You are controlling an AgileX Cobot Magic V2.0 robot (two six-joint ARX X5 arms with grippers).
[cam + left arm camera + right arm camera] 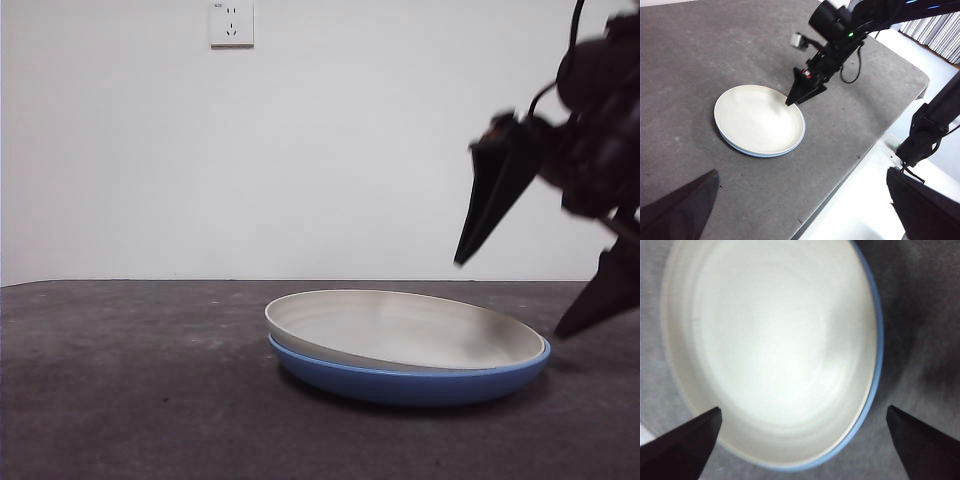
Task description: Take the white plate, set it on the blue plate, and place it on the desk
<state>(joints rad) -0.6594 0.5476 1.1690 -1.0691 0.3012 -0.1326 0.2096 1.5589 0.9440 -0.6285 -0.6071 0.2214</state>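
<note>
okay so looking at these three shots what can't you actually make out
- Blue plate: its inside is covered by the white plate in every view; only its side or rim edge shows.
- Right gripper: blurred in the front view and cut off by the picture's edge.
- Wall socket: too small to read details.
- Left gripper: only its two open jaw tips show, at the left wrist view's edge.

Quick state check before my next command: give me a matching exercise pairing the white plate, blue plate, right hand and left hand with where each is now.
1. white plate
2. blue plate
3. right hand
4. left hand

A. directly on the desk
B. open, above the stack
C. nested in the other plate
D. open, off to the side of the plates

Pairs: 1-C, 2-A, 3-B, 4-D
</note>
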